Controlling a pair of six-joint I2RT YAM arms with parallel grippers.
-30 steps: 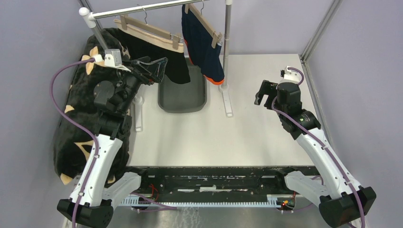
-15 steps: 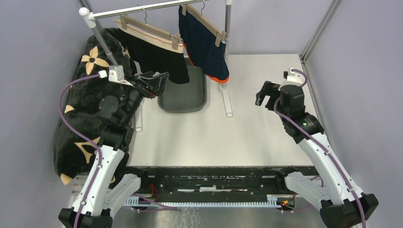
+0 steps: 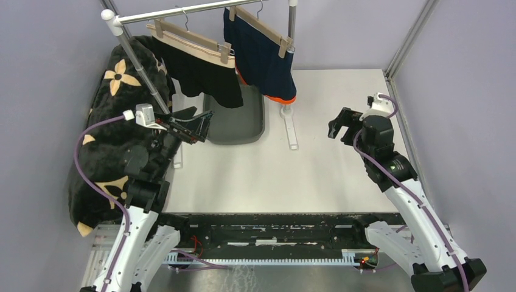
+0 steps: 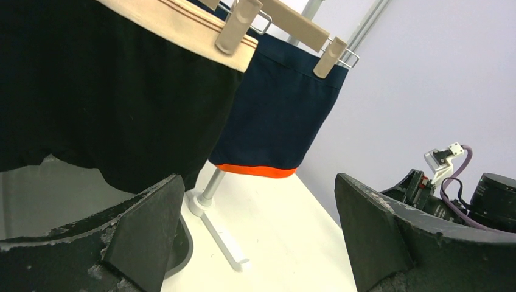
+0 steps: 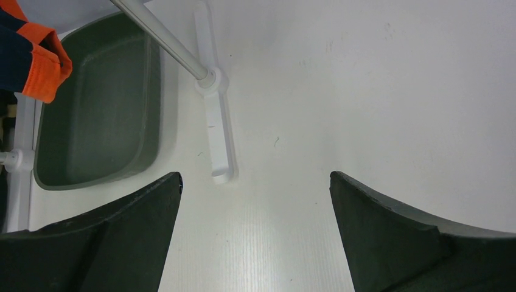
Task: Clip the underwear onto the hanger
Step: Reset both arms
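Note:
Black underwear (image 3: pixel 204 76) with a beige waistband hangs clipped to a wooden hanger (image 3: pixel 191 38) on the rail; it also shows in the left wrist view (image 4: pixel 103 103). Navy underwear (image 3: pixel 261 58) with an orange hem hangs clipped to a second wooden hanger (image 3: pixel 258 23), also in the left wrist view (image 4: pixel 277 115). My left gripper (image 3: pixel 198 125) is open and empty, below and in front of the black underwear. My right gripper (image 3: pixel 344 121) is open and empty over the table at the right.
A grey tub (image 3: pixel 234 125) sits on the table under the hanging clothes. The rack's posts (image 3: pixel 291 42) stand on white feet (image 3: pixel 291 131). A black patterned blanket (image 3: pixel 106 140) lies along the left edge.
My left gripper has drawn back and down from the black underwear. The navy underwear has swung a little. My right gripper has moved slightly right and nearer.

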